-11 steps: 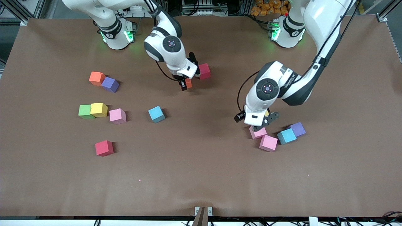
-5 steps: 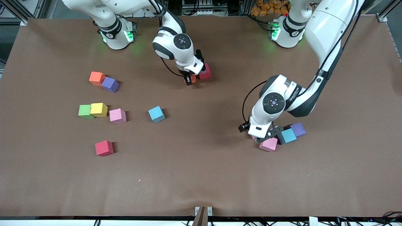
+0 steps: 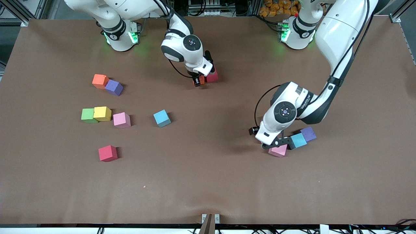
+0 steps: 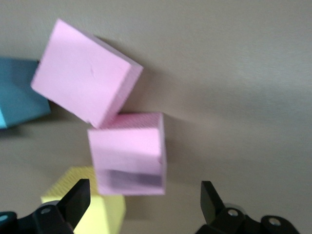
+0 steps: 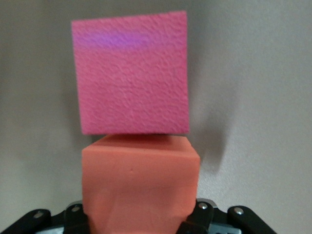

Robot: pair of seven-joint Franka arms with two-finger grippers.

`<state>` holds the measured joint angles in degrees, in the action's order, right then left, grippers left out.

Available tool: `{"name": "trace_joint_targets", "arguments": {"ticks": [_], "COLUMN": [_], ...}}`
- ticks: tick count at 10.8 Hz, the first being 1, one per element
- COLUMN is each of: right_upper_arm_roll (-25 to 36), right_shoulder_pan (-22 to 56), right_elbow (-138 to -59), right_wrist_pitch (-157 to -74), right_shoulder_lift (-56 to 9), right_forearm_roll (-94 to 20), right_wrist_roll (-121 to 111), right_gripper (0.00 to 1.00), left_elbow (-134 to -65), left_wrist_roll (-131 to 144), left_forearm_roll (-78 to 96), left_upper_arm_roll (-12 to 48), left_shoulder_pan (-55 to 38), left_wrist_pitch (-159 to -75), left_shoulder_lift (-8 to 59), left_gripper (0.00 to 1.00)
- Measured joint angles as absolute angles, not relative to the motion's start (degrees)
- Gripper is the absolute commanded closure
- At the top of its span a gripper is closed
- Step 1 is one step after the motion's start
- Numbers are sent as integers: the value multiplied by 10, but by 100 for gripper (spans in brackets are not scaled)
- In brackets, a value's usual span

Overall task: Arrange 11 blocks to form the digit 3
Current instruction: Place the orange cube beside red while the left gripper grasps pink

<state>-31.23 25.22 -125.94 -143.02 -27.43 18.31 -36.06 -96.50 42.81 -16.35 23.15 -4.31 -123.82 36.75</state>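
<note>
My right gripper (image 3: 197, 82) is shut on an orange block (image 3: 199, 80) and holds it low at the table, right against a red block (image 3: 212, 75). The right wrist view shows the orange block (image 5: 139, 180) between the jaws, meeting the red block (image 5: 130, 73). My left gripper (image 3: 277, 143) is open, low over a cluster at the left arm's end. In the left wrist view its fingers (image 4: 78, 199) stand apart just short of a pink block (image 4: 127, 153). A second pink block (image 4: 85, 80), a blue block (image 4: 17, 92) and a yellow block (image 4: 90, 204) lie close by.
The cluster's pink (image 3: 279, 150), blue (image 3: 298, 140) and purple (image 3: 308, 133) blocks show in the front view. Toward the right arm's end lie orange (image 3: 99, 81), purple (image 3: 113, 87), green (image 3: 87, 115), yellow (image 3: 102, 113), pink (image 3: 122, 120), blue (image 3: 162, 118) and red (image 3: 107, 153) blocks.
My right gripper has carried the orange block toward the red block until they meet. My left gripper has dropped lower over the pink blocks and now covers one of them.
</note>
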Motion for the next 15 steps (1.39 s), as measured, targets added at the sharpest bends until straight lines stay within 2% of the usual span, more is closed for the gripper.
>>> {"name": "trace_joint_targets", "arguments": {"ticks": [10, 15], "right_upper_arm_roll": [-316, -321], "right_shoulder_pan": [250, 250], "right_elbow": [-1276, -1276], "right_wrist_pitch": [-1451, -1459], "right_shoulder_lift": [-276, -278], "right_forearm_roll": [184, 192], "right_wrist_roll": [-343, -316], "right_gripper": [68, 69], "left_elbow": [-963, -960], "left_wrist_roll": [396, 395], "left_forearm_roll": [-164, -164], "left_upper_arm_roll": [218, 217], "left_shoulder_pan": [-45, -47], "left_wrist_pitch": [-1238, -1238], "left_shoulder_lift": [394, 399], "left_gripper": [0, 26]}}
